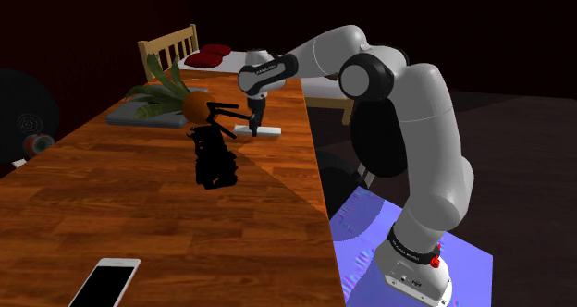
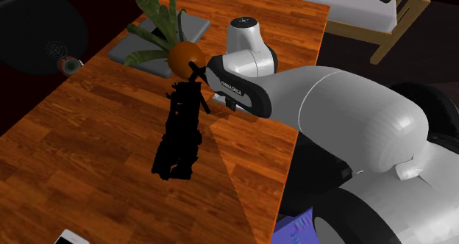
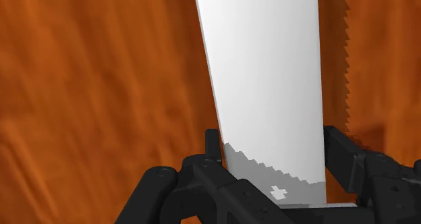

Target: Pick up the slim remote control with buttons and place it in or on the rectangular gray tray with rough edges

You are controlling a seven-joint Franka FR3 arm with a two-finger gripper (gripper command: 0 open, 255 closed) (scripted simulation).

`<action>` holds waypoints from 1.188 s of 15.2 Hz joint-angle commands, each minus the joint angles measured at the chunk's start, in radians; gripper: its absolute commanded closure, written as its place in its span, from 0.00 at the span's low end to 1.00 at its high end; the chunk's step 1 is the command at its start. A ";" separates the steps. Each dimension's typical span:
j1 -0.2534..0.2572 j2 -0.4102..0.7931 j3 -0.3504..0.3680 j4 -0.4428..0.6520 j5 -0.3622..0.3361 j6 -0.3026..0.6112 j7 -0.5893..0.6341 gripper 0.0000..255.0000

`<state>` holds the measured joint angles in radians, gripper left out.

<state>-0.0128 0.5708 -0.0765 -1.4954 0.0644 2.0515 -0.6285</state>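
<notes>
The slim remote control is drawn plain white. It lies flat on the wooden table near the edge on the shoulder view's right. My gripper points down onto it, and in the wrist view the gripper is shut on the remote, one black finger pressed against each long side. The rectangular gray tray sits further back towards the shoulder view's left, with a leafy plant on it; the same tray appears near the far table edge in the second exterior view.
An orange ball with green leaves stands at the tray's near corner. A black tangled object lies between tray and remote. A phone rests at the table's front. A wooden bed stands behind the table.
</notes>
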 commanded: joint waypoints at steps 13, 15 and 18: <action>0.000 -0.052 -0.003 0.108 -0.006 -0.159 0.007 1.00; 0.000 -0.056 -0.003 0.128 -0.007 -0.183 0.008 1.00; -0.001 -0.061 -0.004 0.160 -0.008 -0.221 0.009 1.00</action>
<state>-0.0126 0.5073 -0.0802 -1.3564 0.0569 1.8485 -0.6195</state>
